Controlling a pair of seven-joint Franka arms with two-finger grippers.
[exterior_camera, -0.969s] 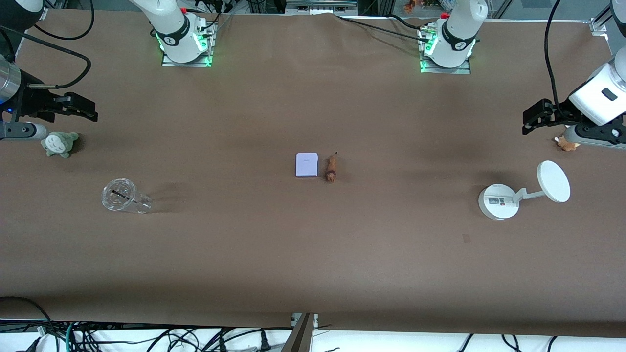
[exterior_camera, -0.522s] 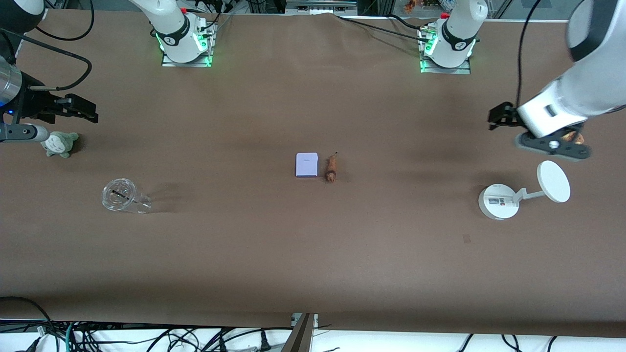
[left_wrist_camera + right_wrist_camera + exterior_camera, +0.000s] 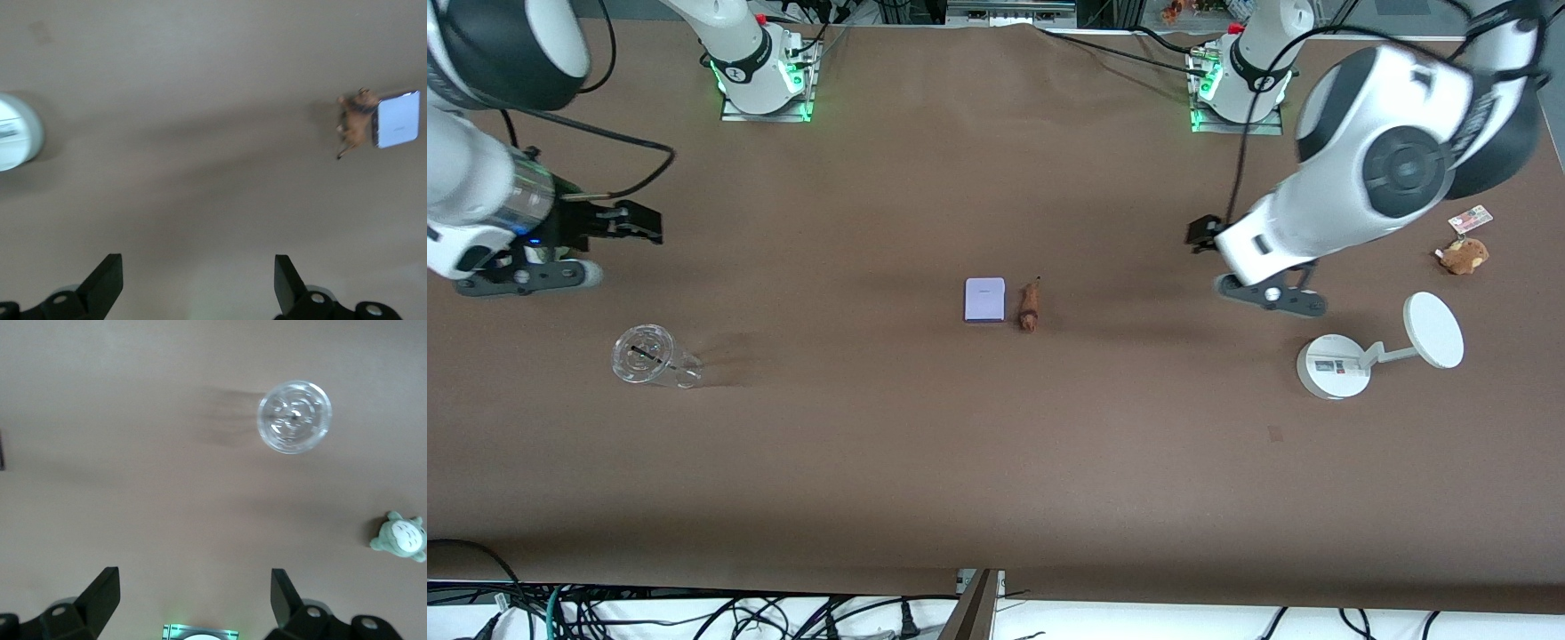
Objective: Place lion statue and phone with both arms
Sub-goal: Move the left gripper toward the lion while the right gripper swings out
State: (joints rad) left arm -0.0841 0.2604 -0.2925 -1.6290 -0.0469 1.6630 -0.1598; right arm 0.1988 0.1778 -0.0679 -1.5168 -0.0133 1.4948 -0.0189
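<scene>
Left gripper (image 3: 195, 283) — right gripper (image 3: 193, 600) — wide, empty

Even overhead light, soft shadows, a bit of blur in the wrist views

The brown tabletop (image 3: 996, 444) is evenly lit from above with no harsh glare, only broad faint shadows under both arms and a streaky one beside the clear glass (image 3: 645, 356). Green lights glow at the 2 arm bases. The left wrist view looks soft, with the lion statue (image 3: 353, 123) and phone (image 3: 397, 119) slightly smeared. The right wrist view is a little washed out, and the glass catches small highlights.
</scene>
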